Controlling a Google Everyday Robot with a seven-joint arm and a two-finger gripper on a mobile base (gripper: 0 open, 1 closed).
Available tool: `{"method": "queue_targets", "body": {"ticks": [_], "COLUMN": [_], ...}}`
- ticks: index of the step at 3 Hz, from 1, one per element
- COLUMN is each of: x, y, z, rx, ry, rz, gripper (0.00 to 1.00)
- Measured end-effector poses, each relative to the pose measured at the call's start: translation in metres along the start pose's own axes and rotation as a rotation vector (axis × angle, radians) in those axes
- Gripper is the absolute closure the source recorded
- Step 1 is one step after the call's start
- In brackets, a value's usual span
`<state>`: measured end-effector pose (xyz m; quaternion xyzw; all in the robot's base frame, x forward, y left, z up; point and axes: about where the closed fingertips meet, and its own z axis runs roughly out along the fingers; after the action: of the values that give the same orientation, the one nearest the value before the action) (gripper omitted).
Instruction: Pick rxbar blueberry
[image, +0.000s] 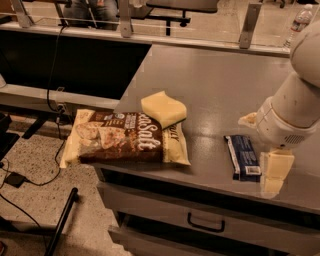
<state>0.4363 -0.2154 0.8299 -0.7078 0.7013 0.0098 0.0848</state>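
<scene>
The rxbar blueberry (242, 156) is a small flat dark blue bar with a white end label. It lies on the grey counter (210, 85) near its front edge, right of the chip bag. My gripper (261, 150) hangs from the white arm at the right, low over the counter, right beside the bar's right edge. One pale finger (276, 167) stands just right of the bar's near end. The other pale finger (248, 119) shows behind the bar's far end. The fingers are spread apart and hold nothing.
A large brown-and-cream chip bag (127, 137) lies at the counter's front left corner, overhanging the edge. A yellow sponge (163, 108) rests on its far right end. A drawer with a handle (205, 223) sits below the counter. A water bottle (300, 22) stands far right.
</scene>
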Motion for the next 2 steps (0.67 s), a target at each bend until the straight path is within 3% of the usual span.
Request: {"method": "queue_targets", "body": {"ticks": [1, 2], "x": [-0.0037, -0.0042], "y": [0.0032, 0.0033], "z": [0.0058, 0.0062], "rx": [-0.015, -0.015], "ry": [0.005, 0.005], "rz": [-0.016, -0.017], "gripper": [0.02, 0.32]}}
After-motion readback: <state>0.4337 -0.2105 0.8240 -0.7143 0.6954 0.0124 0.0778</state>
